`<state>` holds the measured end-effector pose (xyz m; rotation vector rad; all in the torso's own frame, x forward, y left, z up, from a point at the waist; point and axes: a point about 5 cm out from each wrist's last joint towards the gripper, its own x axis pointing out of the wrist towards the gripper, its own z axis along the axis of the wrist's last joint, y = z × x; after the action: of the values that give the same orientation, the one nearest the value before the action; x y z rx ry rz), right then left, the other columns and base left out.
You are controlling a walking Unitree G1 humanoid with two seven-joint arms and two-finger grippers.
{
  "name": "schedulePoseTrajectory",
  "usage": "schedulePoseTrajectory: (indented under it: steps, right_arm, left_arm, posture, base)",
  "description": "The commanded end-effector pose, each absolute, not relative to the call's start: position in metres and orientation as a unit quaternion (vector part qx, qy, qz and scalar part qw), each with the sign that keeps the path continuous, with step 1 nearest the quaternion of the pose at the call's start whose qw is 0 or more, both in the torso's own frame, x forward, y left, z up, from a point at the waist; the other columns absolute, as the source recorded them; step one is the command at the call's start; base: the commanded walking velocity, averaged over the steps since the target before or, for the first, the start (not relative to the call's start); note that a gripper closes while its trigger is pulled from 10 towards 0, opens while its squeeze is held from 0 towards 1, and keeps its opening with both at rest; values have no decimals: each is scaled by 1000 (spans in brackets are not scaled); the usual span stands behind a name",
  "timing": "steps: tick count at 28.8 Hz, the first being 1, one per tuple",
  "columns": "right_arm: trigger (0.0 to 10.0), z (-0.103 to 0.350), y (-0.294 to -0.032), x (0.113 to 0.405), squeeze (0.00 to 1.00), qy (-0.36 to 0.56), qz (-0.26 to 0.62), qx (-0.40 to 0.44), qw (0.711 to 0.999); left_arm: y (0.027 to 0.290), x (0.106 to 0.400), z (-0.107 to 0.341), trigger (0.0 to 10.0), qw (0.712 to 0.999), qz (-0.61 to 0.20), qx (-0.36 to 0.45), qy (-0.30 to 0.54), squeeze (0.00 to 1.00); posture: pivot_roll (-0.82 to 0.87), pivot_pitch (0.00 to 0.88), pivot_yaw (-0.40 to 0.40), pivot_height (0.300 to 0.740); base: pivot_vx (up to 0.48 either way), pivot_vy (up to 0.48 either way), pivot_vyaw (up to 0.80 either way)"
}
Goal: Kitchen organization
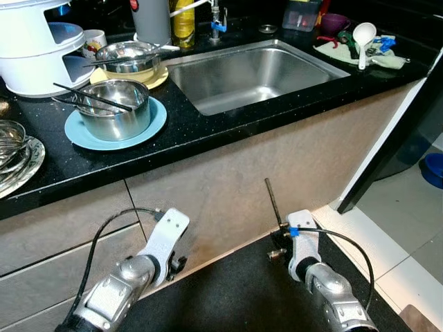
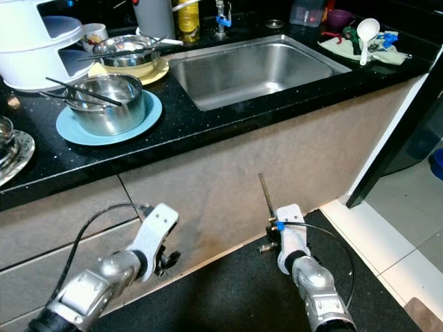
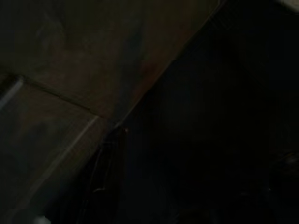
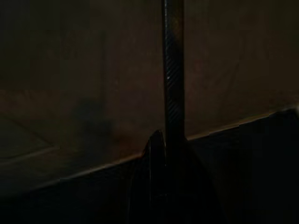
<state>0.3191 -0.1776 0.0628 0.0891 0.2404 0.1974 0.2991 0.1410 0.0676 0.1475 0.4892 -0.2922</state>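
Nothing looks tidied yet: two steel bowls (image 1: pixel 114 107) holding chopsticks sit on plates left of the empty sink (image 1: pixel 252 72), while the left gripper (image 1: pixel 173 263) and right gripper (image 1: pixel 273 207) hang low before the cabinet, finger spread impossible to judge.

No text, label, brand, number or sign can be read. The yellow bottle (image 1: pixel 183 21) behind the sink (image 1: pixel 249 72) carries a label, but it is too small and blurred to make out. The mug (image 1: pixel 93 43) by the white rack (image 1: pixel 31 48) has a printed pattern with no legible words.
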Motion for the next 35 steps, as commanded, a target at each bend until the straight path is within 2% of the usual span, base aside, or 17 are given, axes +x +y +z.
schedulePoseTrajectory:
  steps: [1,2,3,6,11,17,25,29,35]
  right_arm:
    - [8196,47,-182,313,0,153,66,58,984]
    - [8196,44,-183,313,0,160,58,52,984]
    - [10000,43,-180,314,0,162,53,55,984]
    - [10000,45,-175,316,0,162,37,73,983]
    - [10000,47,-172,315,0,147,39,80,985]
    - [10000,30,-170,308,0,180,37,78,980]
    - [10000,33,-166,309,0,168,50,76,982]
    - [10000,35,-165,311,0,165,51,68,983]
    - [10000,35,-167,311,0,163,53,65,983]
  left_arm:
    - [156,290,43,10000,949,-98,55,294,0]
    - [158,288,37,10000,945,-88,56,311,0]
    - [162,285,28,10000,935,-74,73,339,0]
    - [164,283,19,10000,942,-62,70,322,0]
    - [166,281,15,10000,946,-7,20,324,0]
    - [160,281,14,10000,952,-51,68,294,0]
    - [154,283,19,10000,959,-70,92,258,0]
    - [153,286,23,10000,966,-66,85,237,0]
    - [151,290,22,10000,961,-76,78,254,0]
  posture:
    - [-90,194,24,740]
    - [-90,194,24,740]
    - [-86,199,23,740]
    - [-90,205,23,740]
    - [-94,216,26,740]
    - [-90,220,22,740]
    - [-90,218,18,740]
    - [-92,218,17,740]
    - [-92,218,17,740]
  base:
    - [0,0,0]
    - [0,0,0]
    - [0,0,0]
    - [0,0,0]
    - [0,0,0]
    - [0,0,0]
    - [0,0,0]
    - [0,0,800]
    - [0,0,800]
